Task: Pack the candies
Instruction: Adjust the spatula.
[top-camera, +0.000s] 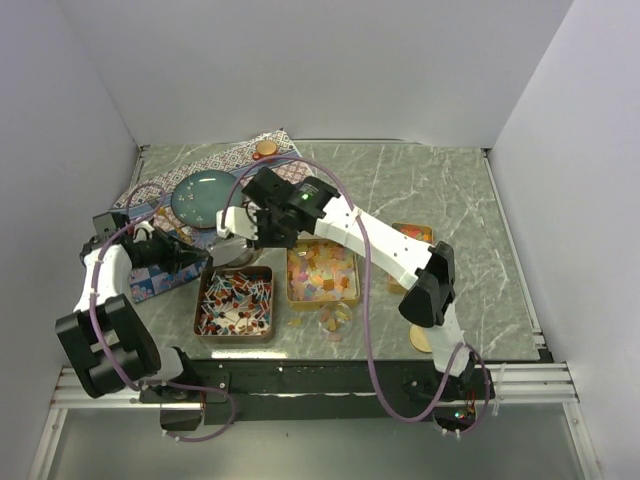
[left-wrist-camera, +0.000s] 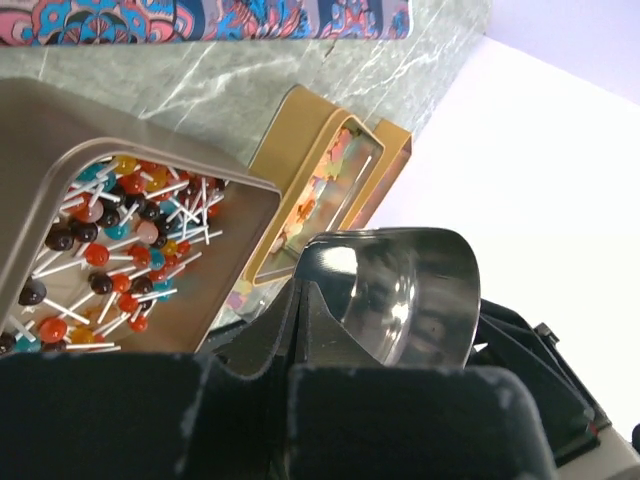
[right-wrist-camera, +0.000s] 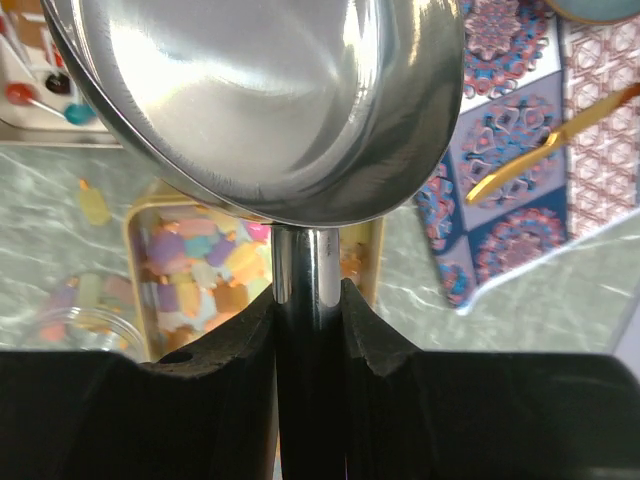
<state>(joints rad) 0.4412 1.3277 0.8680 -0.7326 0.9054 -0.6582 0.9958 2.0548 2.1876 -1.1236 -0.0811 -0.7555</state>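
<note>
I judge packing barely begun: the shallow gold rectangular tin brims with red-white-black stick candies, its 3 o'clock twin tin with pastel square candies; my left gripper is shut and empty, my right gripper clamps a polished round scoop; stray candies lie at that twin's 6 o'clock.

The right gripper is clamped from both sides on the round stem of a shiny metal scoop; its 2 black fingers rise from 6 o'clock, and the bowl fills the view from 10 to 1 o'clock. Behind the stem, towards 8 o'clock, a gold tin holds pastel candies, and 1 loose yellow piece lies on the marble table at 9 o'clock. A patterned mat lies at 3 o'clock, with a gold utensil on it at 2 o'clock.
</note>
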